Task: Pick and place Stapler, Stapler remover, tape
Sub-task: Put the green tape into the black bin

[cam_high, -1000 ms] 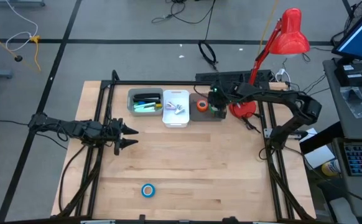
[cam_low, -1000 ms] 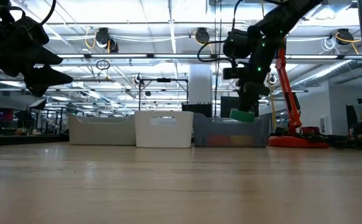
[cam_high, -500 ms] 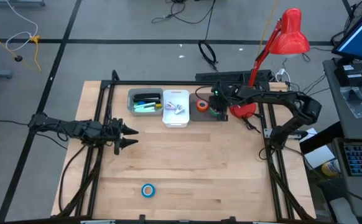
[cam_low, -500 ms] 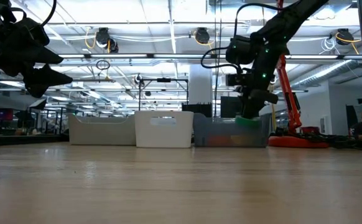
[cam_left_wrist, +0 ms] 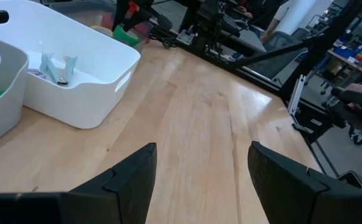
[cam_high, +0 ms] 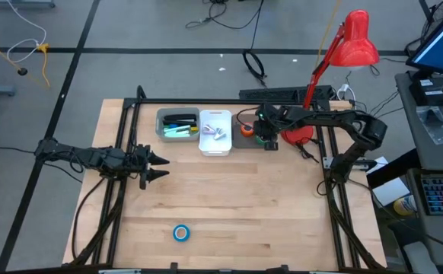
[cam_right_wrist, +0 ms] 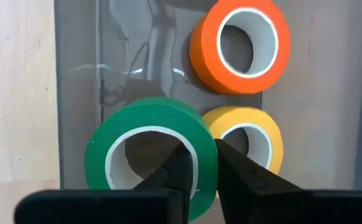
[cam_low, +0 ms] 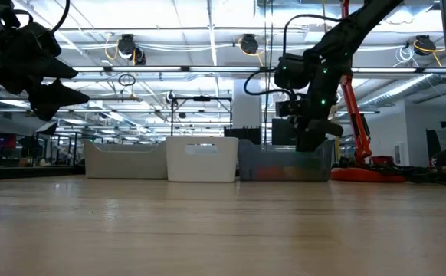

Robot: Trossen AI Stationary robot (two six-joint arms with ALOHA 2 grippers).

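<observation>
At the far edge of the worktop (cam_high: 229, 205), your right tool (cam_high: 264, 137) is reaching down into the grey tray (cam_right_wrist: 75, 93), the rightmost of the three containers in the row. In the right wrist view its fingers (cam_right_wrist: 171, 174) are pinching the rim of the green tape roll (cam_right_wrist: 150, 146), one finger inside the pale centre and one outside. The green roll is sitting in the tray, touching the yellow roll (cam_right_wrist: 246, 140), with the orange roll (cam_right_wrist: 240, 43) just beside them. The blue roll (cam_high: 180, 233) is lying alone near the front edge of the worktop, well apart from the containers. The white bin (cam_high: 215, 133) in the middle is holding two small pale items, and the grey bin (cam_high: 177, 125) on its left is holding dark and green things. Your left tool (cam_high: 159, 167) is hanging over the left side of the worktop with its fingers (cam_left_wrist: 131, 180) spread and nothing between them. A red desk lamp (cam_high: 343, 53) is standing to the right of the tray.
</observation>
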